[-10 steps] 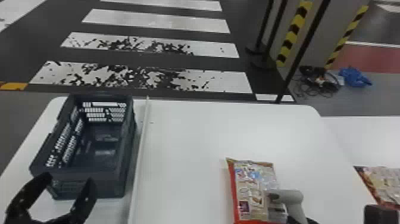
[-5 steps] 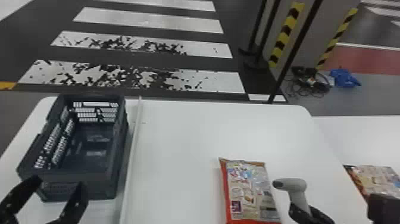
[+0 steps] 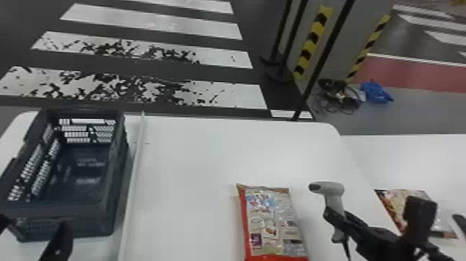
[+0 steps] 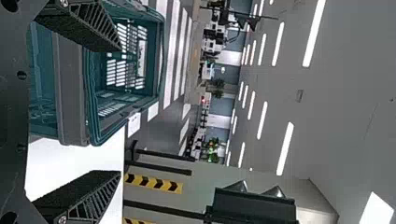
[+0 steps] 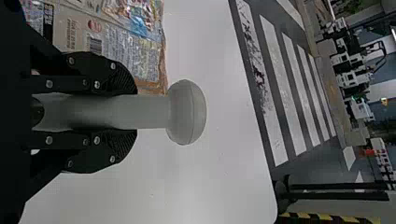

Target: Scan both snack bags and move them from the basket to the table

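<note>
My right gripper [image 3: 334, 217] is shut on the grey scanner [image 3: 327, 189], held upright just right of a red-edged snack bag [image 3: 274, 222] lying on the table [image 3: 194, 166]. In the right wrist view, the fingers of my right gripper [image 5: 126, 112] clasp the handle of the scanner [image 5: 187, 112], with the snack bag [image 5: 126, 42] beside it. Another snack bag [image 3: 398, 208] lies farther right, partly behind the right arm. The dark basket [image 3: 112, 166] stands at the left with no bag visible inside. Open and empty, my left gripper [image 3: 33, 236] is at its near side; the left wrist view shows the left gripper [image 4: 119, 112] spread.
A thin pale strip [image 3: 133, 166] runs along the table right of the basket. A second white surface [image 3: 409, 156] adjoins on the right. Beyond the tables are dark poles and a blue bundle [image 3: 376, 92] on the floor.
The scanner in my right gripper has moved right, off the snack bag to beside it. The head view has shifted a little, so the basket and left gripper appear farther left.
</note>
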Robot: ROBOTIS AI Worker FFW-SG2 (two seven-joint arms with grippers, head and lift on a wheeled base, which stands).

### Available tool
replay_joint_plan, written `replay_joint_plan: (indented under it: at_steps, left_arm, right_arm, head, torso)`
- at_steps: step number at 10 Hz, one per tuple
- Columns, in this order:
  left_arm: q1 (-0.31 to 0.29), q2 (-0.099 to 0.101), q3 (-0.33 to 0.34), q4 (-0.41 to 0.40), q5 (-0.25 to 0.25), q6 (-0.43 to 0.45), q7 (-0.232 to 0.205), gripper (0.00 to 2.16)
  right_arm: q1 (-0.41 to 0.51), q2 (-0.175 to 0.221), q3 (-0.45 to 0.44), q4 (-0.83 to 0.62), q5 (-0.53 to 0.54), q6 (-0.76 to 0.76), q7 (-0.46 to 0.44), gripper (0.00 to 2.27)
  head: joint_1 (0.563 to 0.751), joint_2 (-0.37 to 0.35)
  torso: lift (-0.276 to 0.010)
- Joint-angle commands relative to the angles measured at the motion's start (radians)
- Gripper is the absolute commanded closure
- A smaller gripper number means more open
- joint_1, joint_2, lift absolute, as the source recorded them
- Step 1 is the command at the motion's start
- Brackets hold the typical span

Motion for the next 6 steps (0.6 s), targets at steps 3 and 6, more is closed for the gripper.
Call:
replay_joint_plan:
  at_steps: [3,6]
  left_arm:
    - [0.021,-0.003,0.007,-0.013,-0.007,-0.022,0.000,0.05]
    - [0.026,-0.005,0.006,-0.011,-0.020,-0.025,0.005,0.05]
  right_arm:
    - [-0.101,-0.086,0.021,0.189,0.065,-0.082,0.012,2.25]
    - [-0.157,-0.130,0.046,0.353,0.113,-0.156,0.007,2.25]
  head:
    - [0.695,-0.266]
    - [0.695,-0.298]
  torso:
    - [-0.098]
    - [-0.098]
